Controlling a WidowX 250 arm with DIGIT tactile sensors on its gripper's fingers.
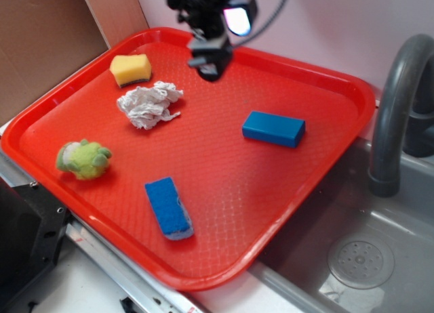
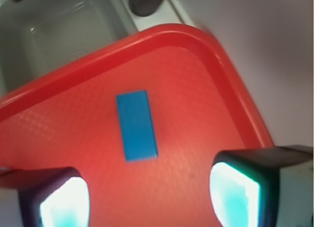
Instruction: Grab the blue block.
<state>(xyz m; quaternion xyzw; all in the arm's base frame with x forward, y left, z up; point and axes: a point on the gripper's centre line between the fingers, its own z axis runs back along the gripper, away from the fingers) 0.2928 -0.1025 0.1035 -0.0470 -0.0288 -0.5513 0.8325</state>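
Wrist view: gripper (image 2: 149,192) pads fill the bottom corners, jaws wide, empty. Blue block (image 2: 137,125) centre frame, apart. Approach step; next, descend and straddle its narrow sides.

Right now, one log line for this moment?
tool: open, empty, above tray | blue block: flat on tray, untouched | blue sponge: apart | grasp: pending

Hovering over the red tray's (image 1: 325,164) back edge: gripper (image 1: 210,64). Well apart on the right: blue block (image 1: 274,129). Near front: blue sponge (image 1: 168,207).
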